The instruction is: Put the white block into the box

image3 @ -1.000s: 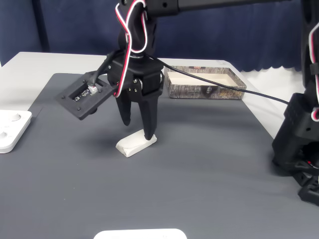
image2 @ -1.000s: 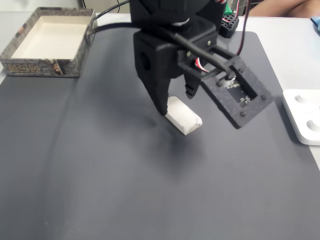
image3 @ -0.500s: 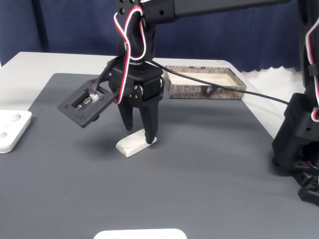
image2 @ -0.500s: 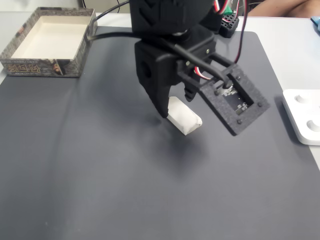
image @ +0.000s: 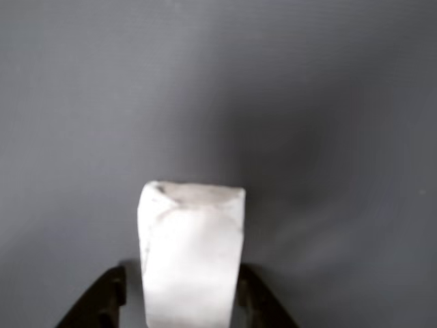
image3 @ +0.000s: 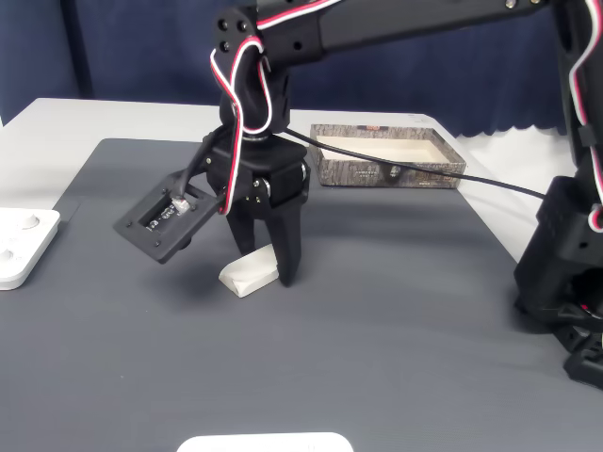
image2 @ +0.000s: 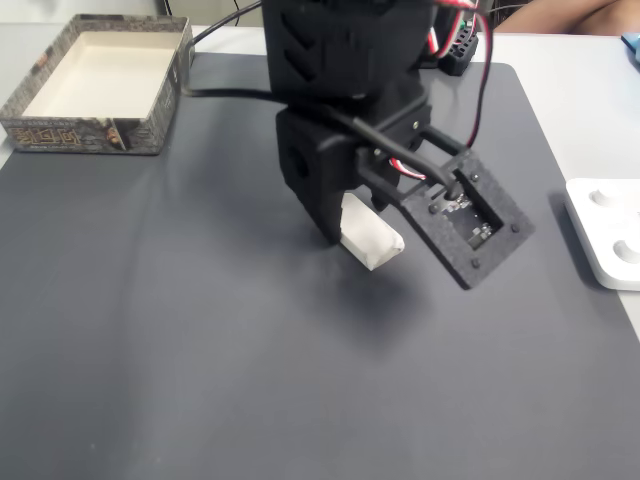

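I had the gripper [image3: 266,275] lowered over the white block [image3: 247,270] near the middle of the dark mat [image2: 200,330], one finger on each side of it, jaws narrowly parted; whether they were actually pinching it, I couldn't tell. The box [image2: 95,85] sat at the mat's far left corner in a fixed view.

— What is seen underneath everything?

— A dark grey mat [image2: 200,330] is laid on a pale table [image3: 57,122].

— What is set on it?

— In a fixed view, the white block [image2: 372,236] is found at centre, the box [image2: 95,82] at 10 o'clock, partly off the mat, and a flat white device [image2: 608,232] at 3 o'clock beside the mat.
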`<state>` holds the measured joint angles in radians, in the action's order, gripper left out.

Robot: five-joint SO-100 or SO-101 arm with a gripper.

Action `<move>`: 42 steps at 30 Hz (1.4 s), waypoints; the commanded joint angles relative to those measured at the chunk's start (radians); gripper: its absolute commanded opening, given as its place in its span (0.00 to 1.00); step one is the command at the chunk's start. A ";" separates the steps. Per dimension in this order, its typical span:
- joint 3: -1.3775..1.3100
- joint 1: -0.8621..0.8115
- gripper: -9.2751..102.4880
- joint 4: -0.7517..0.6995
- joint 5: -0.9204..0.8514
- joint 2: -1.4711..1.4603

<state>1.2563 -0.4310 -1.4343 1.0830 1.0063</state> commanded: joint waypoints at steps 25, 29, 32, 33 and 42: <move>-0.057 0.031 0.07 -0.086 0.032 0.002; -0.067 0.031 0.07 -0.091 0.035 0.011; -0.067 0.028 0.07 -0.091 0.018 0.052; -0.064 0.023 0.07 -0.089 -0.005 0.074; 0.058 -0.026 0.07 -0.074 -0.101 0.291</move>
<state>1.2947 -0.4326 -1.5110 1.0048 1.1367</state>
